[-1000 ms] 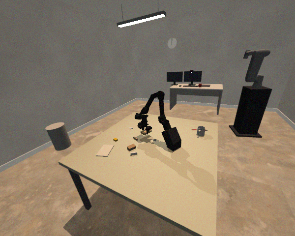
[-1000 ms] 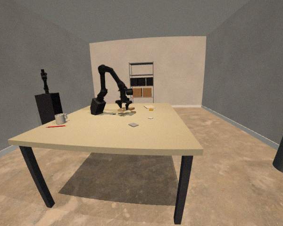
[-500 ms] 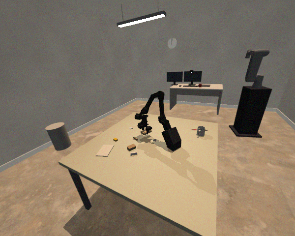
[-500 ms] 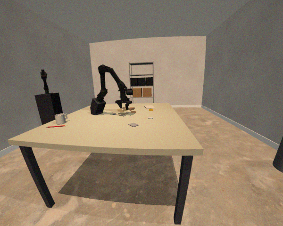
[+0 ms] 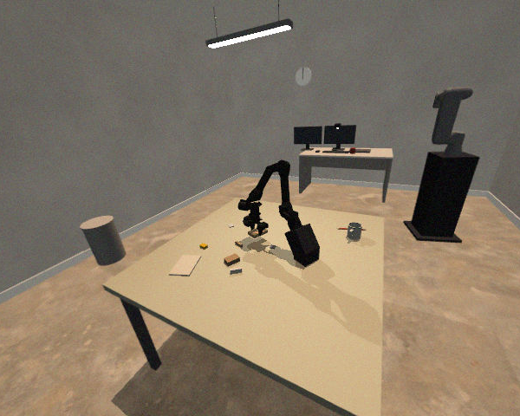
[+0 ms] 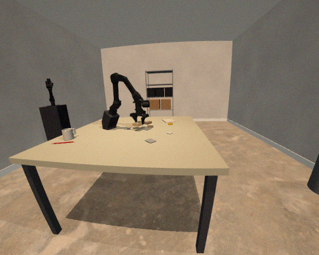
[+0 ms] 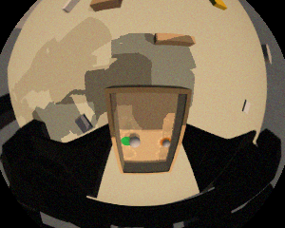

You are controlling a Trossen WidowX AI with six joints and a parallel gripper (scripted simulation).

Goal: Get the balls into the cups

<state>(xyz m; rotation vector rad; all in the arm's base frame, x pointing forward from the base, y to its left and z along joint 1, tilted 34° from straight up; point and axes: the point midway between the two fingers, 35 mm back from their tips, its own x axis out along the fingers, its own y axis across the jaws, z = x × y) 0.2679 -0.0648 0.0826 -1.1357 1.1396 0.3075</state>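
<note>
The wooden puzzle (image 7: 148, 160) (image 5: 253, 232) (image 6: 137, 124) is a small framed tray with a clear cover. My gripper (image 7: 146, 125) (image 5: 256, 229) (image 6: 140, 120) is shut on its two long sides and holds it just above the table (image 5: 269, 322), near the arm's base (image 5: 302, 243). In the wrist view the green cup (image 7: 125, 141) sits at the tray's left and the orange cup (image 7: 167, 141) at its right. A pale ball (image 7: 135, 142) lies right beside the green cup. A small pale spot shows at the orange cup; I cannot tell whether it is a ball inside it.
A wooden block (image 5: 231, 258), a smaller one (image 5: 238, 243) (image 7: 175, 38), a grey tile (image 5: 236, 270) (image 6: 150, 141), a yellow piece (image 5: 203, 245) (image 6: 169, 124) (image 7: 218, 3) and a white pad (image 5: 185, 264) (image 6: 168, 120) lie around. A mug (image 5: 354, 230) (image 6: 67, 134) and red pencil (image 6: 63, 142) lie apart.
</note>
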